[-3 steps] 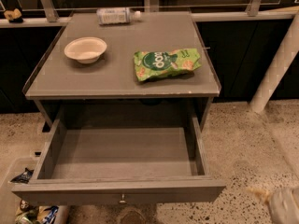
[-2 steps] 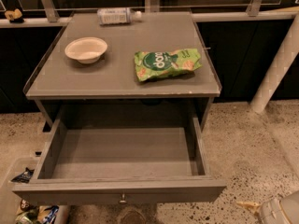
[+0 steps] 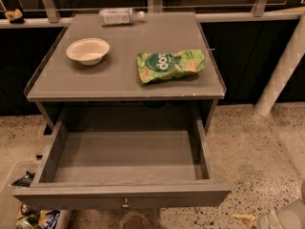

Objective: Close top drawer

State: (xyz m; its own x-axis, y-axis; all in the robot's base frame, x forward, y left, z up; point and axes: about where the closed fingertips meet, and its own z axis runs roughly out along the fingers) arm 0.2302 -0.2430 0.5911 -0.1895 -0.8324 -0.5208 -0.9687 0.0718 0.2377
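Note:
The top drawer (image 3: pixel 121 194) of the grey table (image 3: pixel 124 87) stands pulled far out toward me, and its inside is empty. A small round metal knob (image 3: pixel 125 204) sits at the centre of its front. My gripper (image 3: pixel 246 219) shows only as a pale tip at the bottom right corner. It hangs low over the floor, to the right of the drawer front and apart from it. The pale arm (image 3: pixel 286 216) behind it is cut off by the picture's edge.
On the tabletop lie a white bowl (image 3: pixel 88 50), a green snack bag (image 3: pixel 170 65) and a plastic bottle (image 3: pixel 116 16) on its side at the back. A white post (image 3: pixel 281 66) slants at the right. A bin with snack packs (image 3: pixel 28 216) stands at the lower left.
My arm has moved left and a little lower at the bottom right corner. The drawer and the things on the table have not moved.

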